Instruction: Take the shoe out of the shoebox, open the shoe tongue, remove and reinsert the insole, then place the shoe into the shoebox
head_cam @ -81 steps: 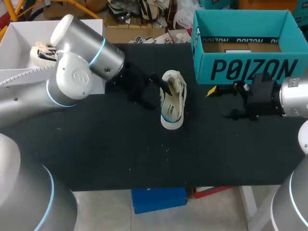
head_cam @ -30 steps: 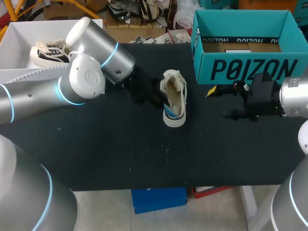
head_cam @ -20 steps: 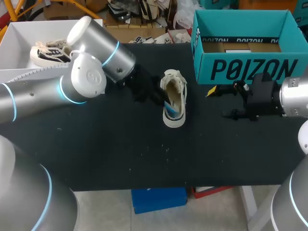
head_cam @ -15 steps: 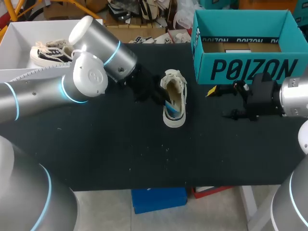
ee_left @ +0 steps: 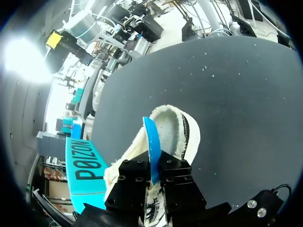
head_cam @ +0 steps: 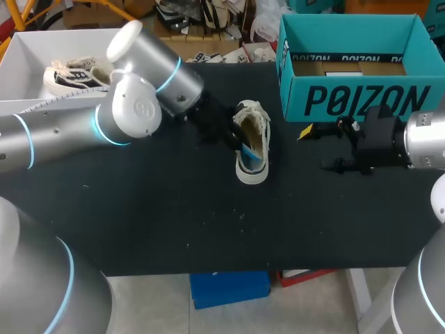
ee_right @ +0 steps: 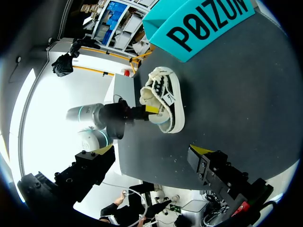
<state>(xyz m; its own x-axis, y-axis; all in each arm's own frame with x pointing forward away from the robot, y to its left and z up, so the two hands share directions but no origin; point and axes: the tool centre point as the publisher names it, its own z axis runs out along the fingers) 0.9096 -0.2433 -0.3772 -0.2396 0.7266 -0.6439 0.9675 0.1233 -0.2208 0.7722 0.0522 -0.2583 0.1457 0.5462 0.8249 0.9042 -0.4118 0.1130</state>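
A white shoe (head_cam: 252, 132) lies on the black table (head_cam: 139, 223), left of the teal shoebox (head_cam: 351, 62). My left gripper (head_cam: 238, 141) reaches in from the left and is shut on the blue insole (head_cam: 252, 159), which stands on edge inside the shoe's opening. In the left wrist view the black fingers (ee_left: 135, 172) pinch the insole (ee_left: 150, 144) over the shoe (ee_left: 177, 132). My right gripper (head_cam: 321, 148) hangs open in front of the shoebox, apart from the shoe. The right wrist view shows the shoe (ee_right: 165, 97) ahead, with my left gripper (ee_right: 147, 112) at it.
A white bin (head_cam: 28, 52) at the back left holds another shoe (head_cam: 69, 75). The shoebox (ee_right: 199, 21) stands open at the back right. A blue box (head_cam: 229, 287) lies on the floor below the table's front edge.
My left arm has swung a little to the right and toward the back with the insole in its grip, nudging the shoe slightly. The right arm has not moved.
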